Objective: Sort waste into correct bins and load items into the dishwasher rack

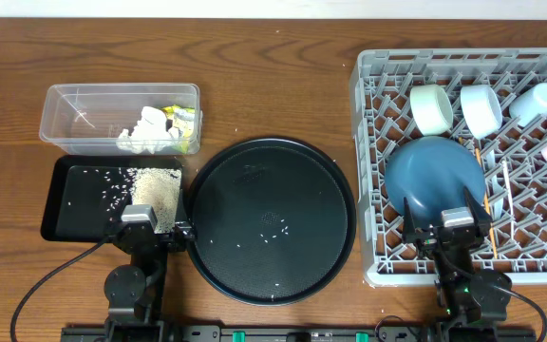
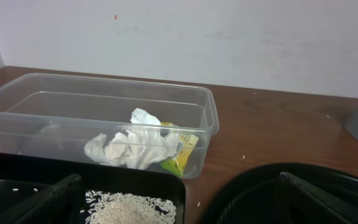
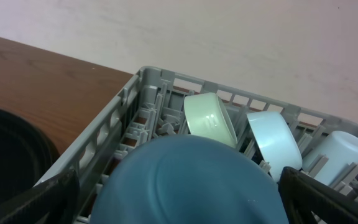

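Rice grains sit scattered mid-frame on the round black tray; both my left tool and right tool hang released, empty. I reckon pinching such tiny grains could flick them onto the worktop.

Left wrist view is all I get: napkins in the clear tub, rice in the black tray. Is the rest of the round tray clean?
Observer: No. Overhead, the round black tray carries a few scattered rice grains.
Operator: What is in the dishwasher rack?
Observer: The rack holds the dark-blue bowl, upside down, with pale cups along its far side.
Operator: Is the right gripper holding anything?
Observer: No. The right gripper is open and empty, at the bowl's near edge.
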